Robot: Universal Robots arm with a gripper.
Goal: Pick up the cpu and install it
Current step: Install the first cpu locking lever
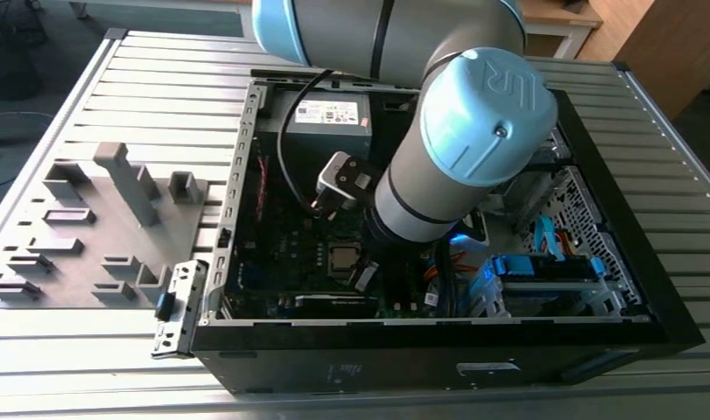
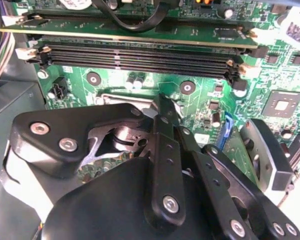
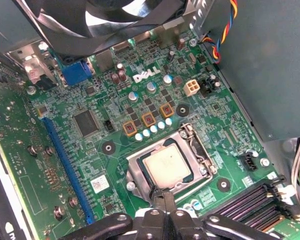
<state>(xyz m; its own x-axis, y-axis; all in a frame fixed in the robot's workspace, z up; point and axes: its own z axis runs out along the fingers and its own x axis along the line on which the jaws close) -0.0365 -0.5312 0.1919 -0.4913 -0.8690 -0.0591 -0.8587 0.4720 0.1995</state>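
The cpu point(image 3: 165, 162), a small square chip with a pale metal top, lies flat in the motherboard socket point(image 3: 135, 175), ringed by a silver metal frame. In the exterior view the cpu point(image 1: 345, 256) shows on the board inside the open computer case point(image 1: 448, 337), just beside the arm's wrist. My gripper point(image 3: 163, 196) hangs close above the socket's edge, beside the chip. Its two black fingers point(image 3: 169, 200) are pressed together with nothing between them. From the second wrist view the gripper point(image 2: 164, 106) ends over the socket rim point(image 2: 115, 97), which hides the chip.
Memory slots point(image 2: 140, 55) run near the socket. A black fan point(image 3: 105, 20) hangs over the board, and a grey power supply point(image 1: 326, 118) fills the case's far end. Blue drive brackets point(image 1: 542, 267) sit at the exterior view's right. A grey fixture tray point(image 1: 98, 227) lies outside the case.
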